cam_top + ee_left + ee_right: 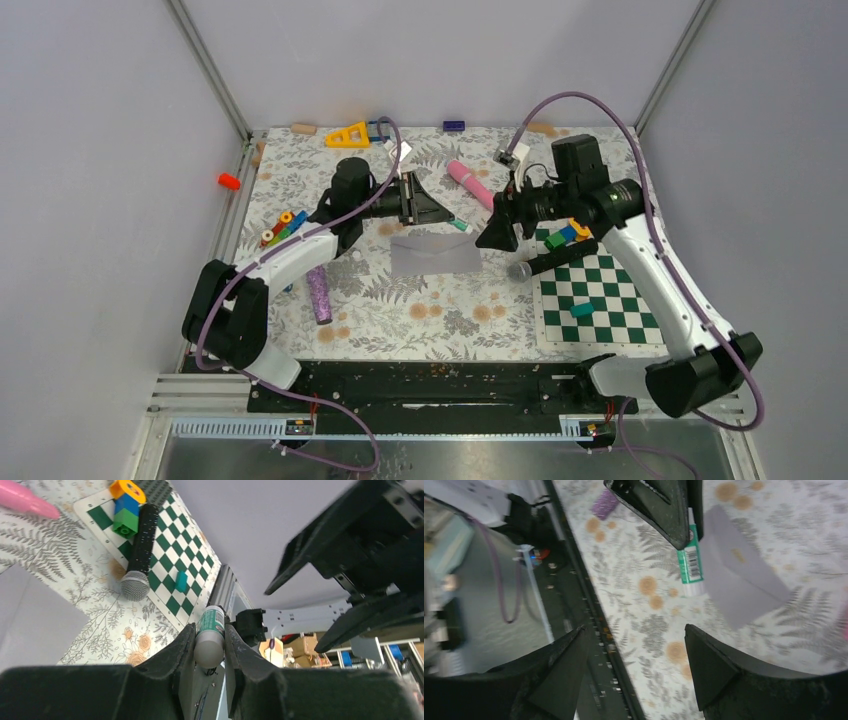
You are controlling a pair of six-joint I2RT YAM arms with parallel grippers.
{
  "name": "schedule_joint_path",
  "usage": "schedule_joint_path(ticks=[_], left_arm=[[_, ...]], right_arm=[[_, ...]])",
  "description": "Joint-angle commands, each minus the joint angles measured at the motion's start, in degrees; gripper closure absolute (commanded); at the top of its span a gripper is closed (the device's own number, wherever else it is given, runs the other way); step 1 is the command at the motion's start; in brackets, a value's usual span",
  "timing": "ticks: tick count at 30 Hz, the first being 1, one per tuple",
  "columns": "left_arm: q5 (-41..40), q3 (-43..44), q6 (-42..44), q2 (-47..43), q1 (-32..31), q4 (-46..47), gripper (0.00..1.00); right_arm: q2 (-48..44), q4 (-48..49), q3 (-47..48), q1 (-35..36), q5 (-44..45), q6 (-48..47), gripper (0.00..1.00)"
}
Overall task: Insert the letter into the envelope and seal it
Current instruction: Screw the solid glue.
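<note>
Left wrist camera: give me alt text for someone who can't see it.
The left gripper clamps a white-and-green glue stick above a floral tabletop. Beyond lie a microphone partly on the green-and-white checkerboard mat, stacked coloured blocks, and a corner of the pale envelope at left.

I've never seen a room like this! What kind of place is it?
Probably a robot testing booth: two robot arms bolted to a table, plain grey walls on three sides, and toy blocks scattered about.

We see a green-and-white checkerboard mat (620,300) on the floral desk (440,312), a microphone (548,261) lying across its edge, a teal block (582,310) on it, and a pink tube (470,184) lying farther back.
</note>
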Motion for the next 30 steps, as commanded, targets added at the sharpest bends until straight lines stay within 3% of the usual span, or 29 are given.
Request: schedule_joint_path(ticks=[1, 13, 22, 26, 30], left_arm=[[7.61, -1.03, -1.73, -3.08, -0.08, 13.95, 1.0], [14.57, -3.35, -9.67, -4.05, -1.57, 32.15, 1.0], [15.65, -3.29, -13.49, -3.56, -2.4, 37.62, 1.0], [15.72, -3.28, -13.37, -3.59, -2.51, 37.4, 1.0], [15.15, -2.96, -11.6, -3.66, -2.41, 34.84, 1.0]], right_arm=[[4.85, -2.57, 2.49, -2.59, -20.21, 8.42, 0.24], [7.91, 7.55, -2.2, -4.8, -28.6, 19.91, 0.32], [9.06, 11.59, -3.83, -5.11, -30.28, 23.22, 0.4], [9.29, 13.37, -4.1, -5.2, -31.73, 24.85, 0.48], [8.71, 13.47, -4.39, -5.21, -33.08, 25.05, 0.46]])
